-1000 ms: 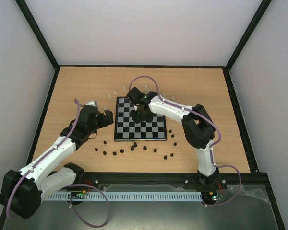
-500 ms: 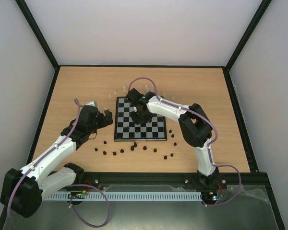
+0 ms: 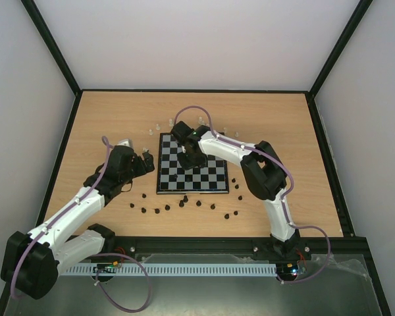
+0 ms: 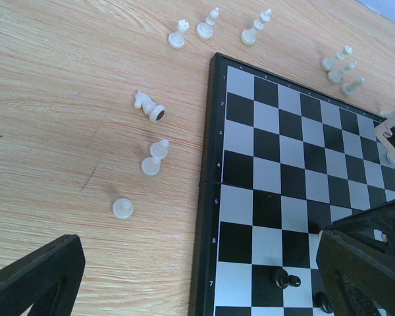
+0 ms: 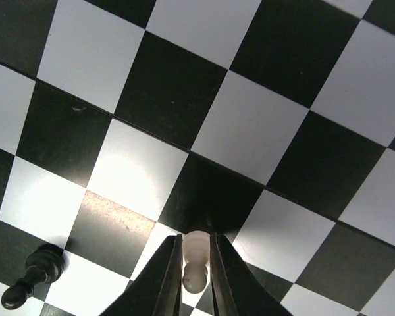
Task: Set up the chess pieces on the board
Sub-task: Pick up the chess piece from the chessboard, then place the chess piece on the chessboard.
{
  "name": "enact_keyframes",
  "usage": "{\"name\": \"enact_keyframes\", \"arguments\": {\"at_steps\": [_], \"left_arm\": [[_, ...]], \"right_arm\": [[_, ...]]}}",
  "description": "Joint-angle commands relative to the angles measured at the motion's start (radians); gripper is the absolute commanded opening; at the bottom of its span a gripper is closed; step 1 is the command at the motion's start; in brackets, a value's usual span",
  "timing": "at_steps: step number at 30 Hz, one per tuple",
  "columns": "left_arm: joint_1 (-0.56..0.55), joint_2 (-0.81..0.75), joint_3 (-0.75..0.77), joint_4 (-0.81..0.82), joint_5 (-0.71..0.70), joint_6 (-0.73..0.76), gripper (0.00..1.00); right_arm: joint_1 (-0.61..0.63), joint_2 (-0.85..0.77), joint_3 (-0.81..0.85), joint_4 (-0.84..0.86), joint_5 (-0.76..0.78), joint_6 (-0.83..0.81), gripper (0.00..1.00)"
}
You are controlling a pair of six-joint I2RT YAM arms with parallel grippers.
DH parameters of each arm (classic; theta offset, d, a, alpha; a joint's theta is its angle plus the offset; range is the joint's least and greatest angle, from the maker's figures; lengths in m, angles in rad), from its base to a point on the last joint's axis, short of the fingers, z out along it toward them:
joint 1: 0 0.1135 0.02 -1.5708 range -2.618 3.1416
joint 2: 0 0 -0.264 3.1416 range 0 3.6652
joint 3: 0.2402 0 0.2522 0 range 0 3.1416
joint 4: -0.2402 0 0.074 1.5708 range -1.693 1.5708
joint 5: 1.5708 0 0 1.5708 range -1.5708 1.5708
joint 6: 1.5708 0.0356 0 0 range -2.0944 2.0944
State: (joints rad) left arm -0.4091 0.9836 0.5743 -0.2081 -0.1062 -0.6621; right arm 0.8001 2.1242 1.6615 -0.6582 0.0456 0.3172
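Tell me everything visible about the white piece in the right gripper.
The white piece is a small cream figurine, apparently a pawn, with a rounded head and wider base, smooth like plastic. It sits pinched between the dark fingers of the right gripper, over the board near a black square. Whether its base touches the board cannot be told.

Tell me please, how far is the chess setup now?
Just begun. Done: at least two black pieces stand on the board. In hand: the right gripper has its jaws shut on a white piece, over the board. Left: the other white pieces and a row of dark pieces wait on the table; the left gripper hangs open and empty.
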Motion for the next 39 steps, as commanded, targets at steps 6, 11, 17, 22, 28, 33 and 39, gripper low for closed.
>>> {"name": "enact_keyframes", "arguments": {"at_steps": [6, 11, 17, 22, 28, 33, 39], "left_arm": [[0.009, -0.016, -0.014, 0.007, -0.004, 0.003, 0.99], [0.01, -0.018, -0.016, 0.009, 0.0, 0.002, 1.0], [0.013, -0.017, -0.02, 0.013, 0.003, 0.006, 1.0], [0.015, -0.016, -0.018, 0.014, 0.008, 0.011, 0.99], [0.019, -0.02, -0.021, 0.01, 0.008, 0.016, 1.0], [0.024, -0.012, -0.023, 0.017, 0.012, 0.016, 0.99], [0.028, -0.003, -0.024, 0.025, 0.014, 0.016, 1.0]], "right_arm": [[0.004, -0.002, 0.044, -0.081, 0.06, -0.016, 0.07], [-0.046, -0.009, 0.064, -0.099, 0.085, -0.024, 0.07], [-0.145, -0.004, 0.145, -0.123, 0.091, -0.035, 0.07], [-0.207, 0.065, 0.246, -0.166, 0.106, -0.041, 0.07], [-0.246, 0.109, 0.297, -0.185, 0.124, -0.044, 0.08], [-0.251, 0.138, 0.297, -0.184, 0.126, -0.047, 0.08], [-0.257, 0.16, 0.306, -0.181, 0.128, -0.048, 0.09]]}}
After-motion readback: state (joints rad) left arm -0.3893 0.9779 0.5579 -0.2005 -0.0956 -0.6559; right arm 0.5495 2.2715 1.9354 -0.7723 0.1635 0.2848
